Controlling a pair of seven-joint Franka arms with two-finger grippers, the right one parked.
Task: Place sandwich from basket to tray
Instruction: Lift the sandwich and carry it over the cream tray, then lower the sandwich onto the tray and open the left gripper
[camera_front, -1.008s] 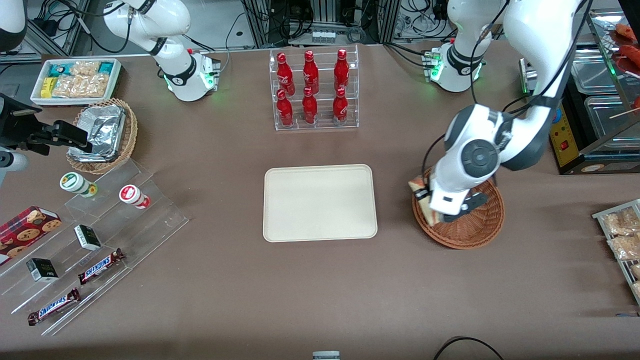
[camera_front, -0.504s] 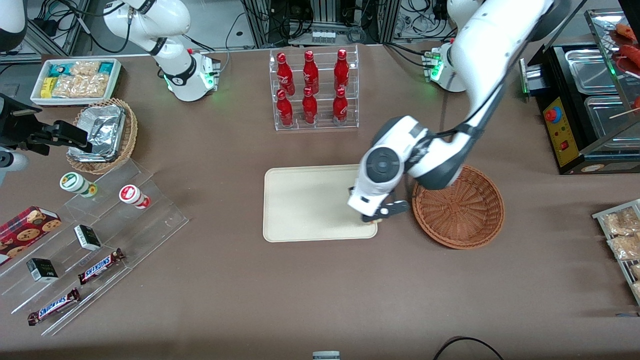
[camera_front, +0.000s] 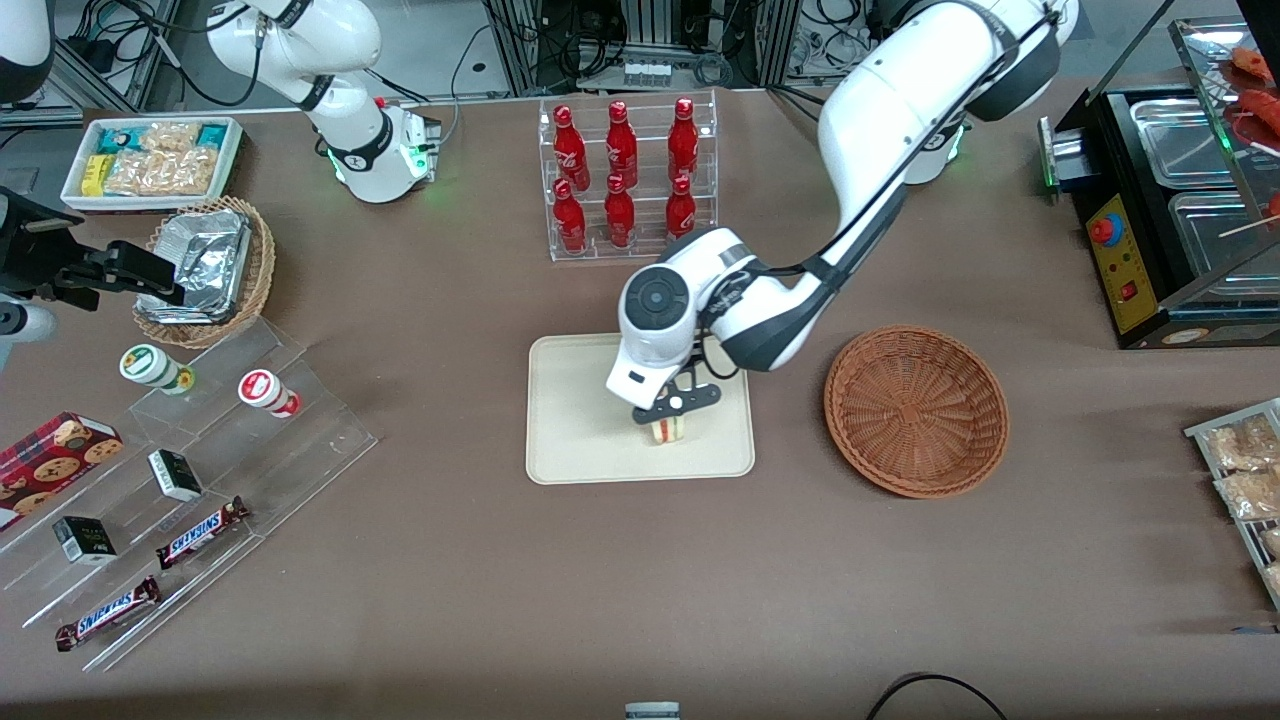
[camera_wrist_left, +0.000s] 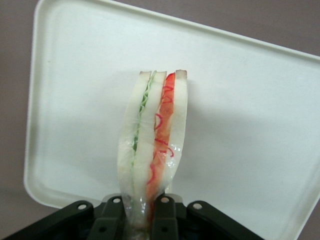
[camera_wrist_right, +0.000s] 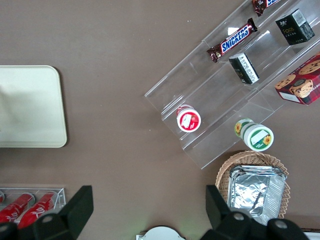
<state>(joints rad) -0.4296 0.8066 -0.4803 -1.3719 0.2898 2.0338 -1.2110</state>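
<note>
The sandwich (camera_wrist_left: 152, 145) is pinched at one end between the two fingers (camera_wrist_left: 164, 212) of the tool (camera_front: 668, 408), which is clamped on it over the tray (camera_front: 580, 420). In the wrist view the wedge hangs edge-on to the camera, showing pale bread slices with a green layer on one side and a red-orange layer on the other (the clear wrap around it bunches where the fingers grip). The tray's cream surface fills the background of that view, with brown bench (camera_wrist_left: 15, 100) showing past its rounded corner.

From the front, the sandwich (camera_front: 667, 429) shows just below the tool, over the part of the tray nearer the front camera and toward the working arm's end of it. Whether its lower tip touches the tray surface cannot be told. The left arm reaches down from the right of the bottle rack (camera_front: 628, 180), whose clear shelves carry six red bottles.

The basket (camera_front: 916, 410) sits on the bench beside the tray, toward the working arm's end, with nothing visible in it. A lighter wicker basket holding foil packets (camera_front: 205, 265) and a clear stepped stand with snack bars (camera_front: 200, 532) lie toward the parked arm's end.
</note>
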